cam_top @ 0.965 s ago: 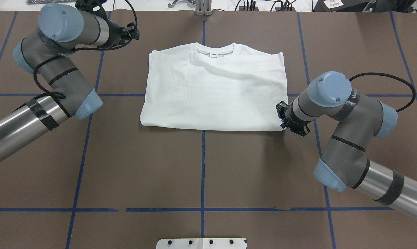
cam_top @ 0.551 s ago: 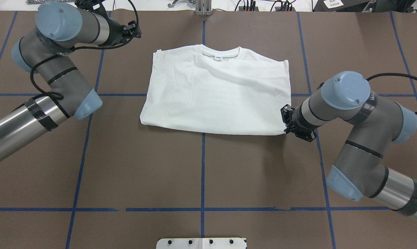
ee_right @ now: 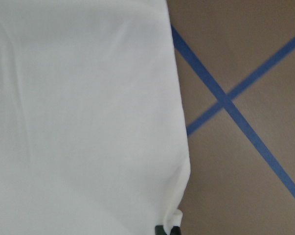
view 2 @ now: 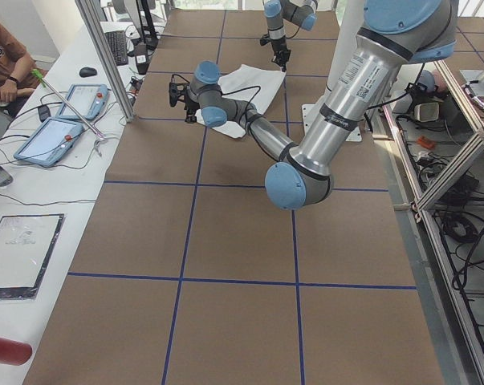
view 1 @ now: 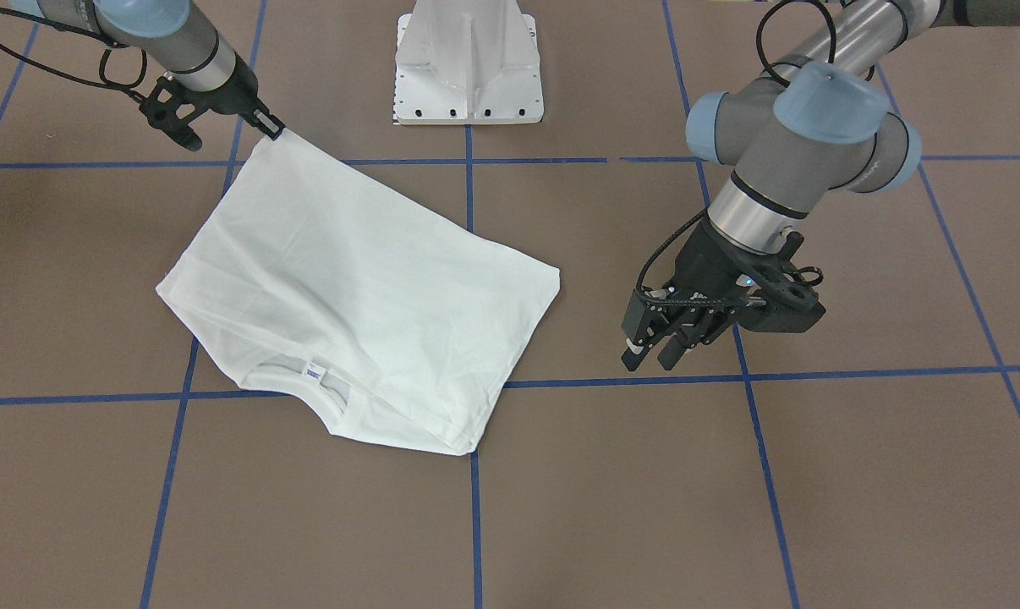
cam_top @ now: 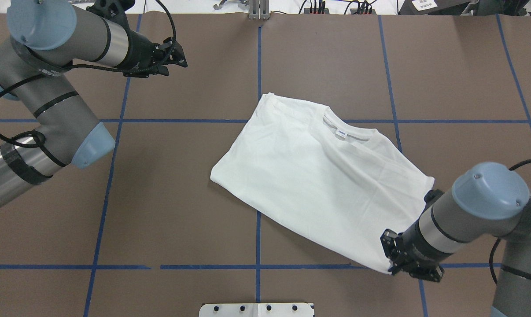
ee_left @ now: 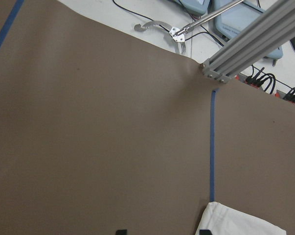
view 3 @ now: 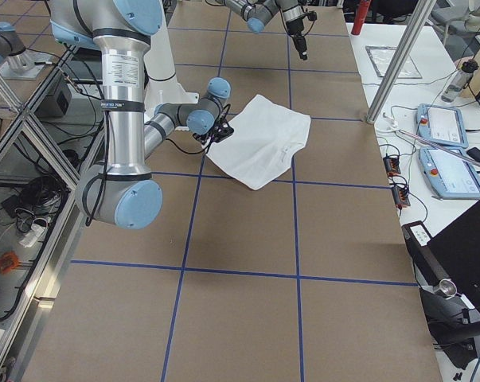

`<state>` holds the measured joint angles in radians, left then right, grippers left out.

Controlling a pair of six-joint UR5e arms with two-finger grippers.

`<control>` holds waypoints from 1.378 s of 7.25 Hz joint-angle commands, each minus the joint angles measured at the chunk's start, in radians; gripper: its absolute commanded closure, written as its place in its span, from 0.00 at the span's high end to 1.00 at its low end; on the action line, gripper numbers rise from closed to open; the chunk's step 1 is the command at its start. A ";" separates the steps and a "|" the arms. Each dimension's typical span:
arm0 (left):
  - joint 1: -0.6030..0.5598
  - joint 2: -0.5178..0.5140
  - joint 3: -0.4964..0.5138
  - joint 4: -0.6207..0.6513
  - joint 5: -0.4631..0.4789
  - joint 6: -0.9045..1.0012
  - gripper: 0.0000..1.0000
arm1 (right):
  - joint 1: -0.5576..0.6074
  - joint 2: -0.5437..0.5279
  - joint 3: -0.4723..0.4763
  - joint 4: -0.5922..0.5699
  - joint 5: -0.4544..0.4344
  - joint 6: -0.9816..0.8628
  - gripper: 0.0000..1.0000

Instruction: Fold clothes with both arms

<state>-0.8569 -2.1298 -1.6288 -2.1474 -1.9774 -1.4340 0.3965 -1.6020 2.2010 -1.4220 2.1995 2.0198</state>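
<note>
The white T-shirt (cam_top: 318, 185) lies folded and skewed on the brown table, collar and blue neck label (cam_top: 341, 133) facing up. In the front-facing view the T-shirt (view 1: 349, 304) stretches from my right gripper (view 1: 271, 128) down to the collar. My right gripper (cam_top: 391, 264) is shut on the shirt's corner nearest the robot, and the right wrist view shows the white cloth (ee_right: 88, 122) running into the fingertips. My left gripper (cam_top: 179, 56) hovers open and empty over the far left of the table, apart from the shirt. The left gripper (view 1: 649, 357) points down.
Blue tape lines cross the brown table cover (cam_top: 182, 198). The white pedestal base (view 1: 468, 76) stands at the robot's edge. An aluminium post (cam_top: 259, 11) and cables line the far edge. Beyond it, tablets (view 2: 61, 120) lie on a side table, where a person (view 2: 1, 56) sits.
My right gripper has pulled the shirt's corner toward the robot and rightward, sliding and rotating the whole shirt. My left arm has shifted slightly, its gripper staying clear of the shirt.
</note>
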 commanded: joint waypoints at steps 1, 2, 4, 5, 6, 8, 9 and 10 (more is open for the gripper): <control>0.115 0.048 -0.122 0.043 -0.029 -0.202 0.58 | -0.182 -0.024 0.049 0.000 0.036 0.045 0.56; 0.201 0.091 -0.199 0.073 -0.025 -0.306 0.58 | -0.194 -0.022 0.057 0.002 0.037 0.056 1.00; 0.361 0.099 -0.287 0.255 0.088 -0.425 0.62 | -0.002 -0.012 0.062 0.003 0.034 0.053 1.00; 0.415 0.102 -0.272 0.262 0.130 -0.468 0.62 | 0.144 0.058 0.001 0.008 0.013 0.030 1.00; 0.455 0.097 -0.232 0.273 0.143 -0.480 0.63 | 0.279 0.164 -0.094 0.008 0.008 -0.048 1.00; 0.460 0.079 -0.174 0.268 0.144 -0.477 0.64 | 0.367 0.240 -0.176 0.011 -0.123 -0.234 1.00; 0.460 0.068 -0.149 0.264 0.152 -0.470 0.64 | 0.366 0.241 -0.187 0.011 -0.177 -0.246 1.00; 0.460 0.032 -0.102 0.262 0.169 -0.470 0.64 | 0.366 0.247 -0.188 0.011 -0.188 -0.257 1.00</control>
<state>-0.3983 -2.0652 -1.7790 -1.8823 -1.8246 -1.9062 0.7558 -1.3648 2.0227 -1.4115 2.0502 1.7889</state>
